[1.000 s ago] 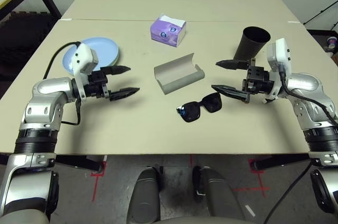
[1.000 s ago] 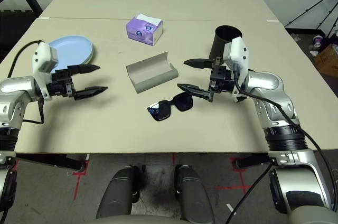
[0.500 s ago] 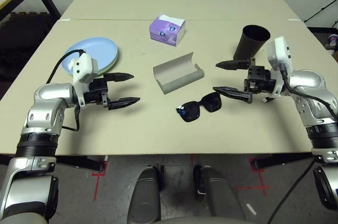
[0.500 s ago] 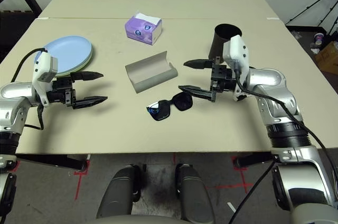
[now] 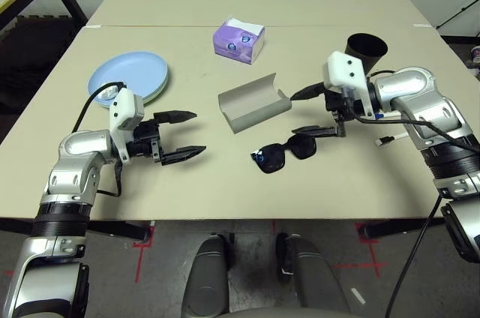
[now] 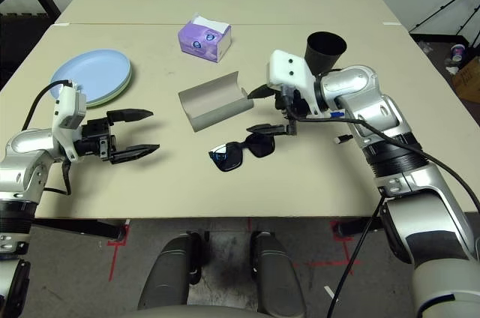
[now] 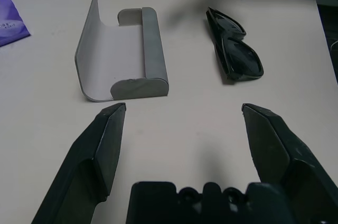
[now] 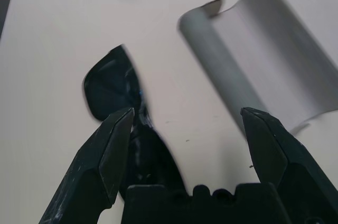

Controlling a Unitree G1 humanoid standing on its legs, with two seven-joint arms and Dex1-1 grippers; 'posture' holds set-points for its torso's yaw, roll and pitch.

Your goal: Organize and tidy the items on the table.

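Grey glasses case (image 5: pixel 253 103) sits open mid-table, lid flap standing up on its far-left side, trough facing the robot. Black sunglasses (image 5: pixel 283 153) lie folded just in front of it, nearer the robot and slightly right, apart from the case.

Right gripper (image 5: pixel 310 112) is spread wide and holds nothing. It hangs over the gap between the case's right end and the sunglasses, pointing left and angled down. Lower finger is right above the sunglasses' right lens; can't tell if it touches. In the right wrist view one finger (image 8: pixel 108 150) overlaps the dark lens and the other (image 8: pixel 269 142) sits by the end of the case.

Left gripper (image 5: pixel 181 135) is also spread wide and empty. It floats low over bare beige table (image 5: pixel 225 183), well left of the case, pointing right toward it. The left wrist view looks straight between its fingers at the case (image 7: pixel 121 55) and sunglasses (image 7: pixel 235 55).

Stacked plates (image 5: pixel 127 78), light blue on top with a green rim showing beneath, sit at far left, just behind the left arm. Purple tissue pack (image 5: pixel 238 40) is at the far centre. Black cup (image 5: pixel 365 49) stands upright at far right, behind the right arm. White pen (image 5: pixel 385 139) lies on the table to the left of the right forearm.
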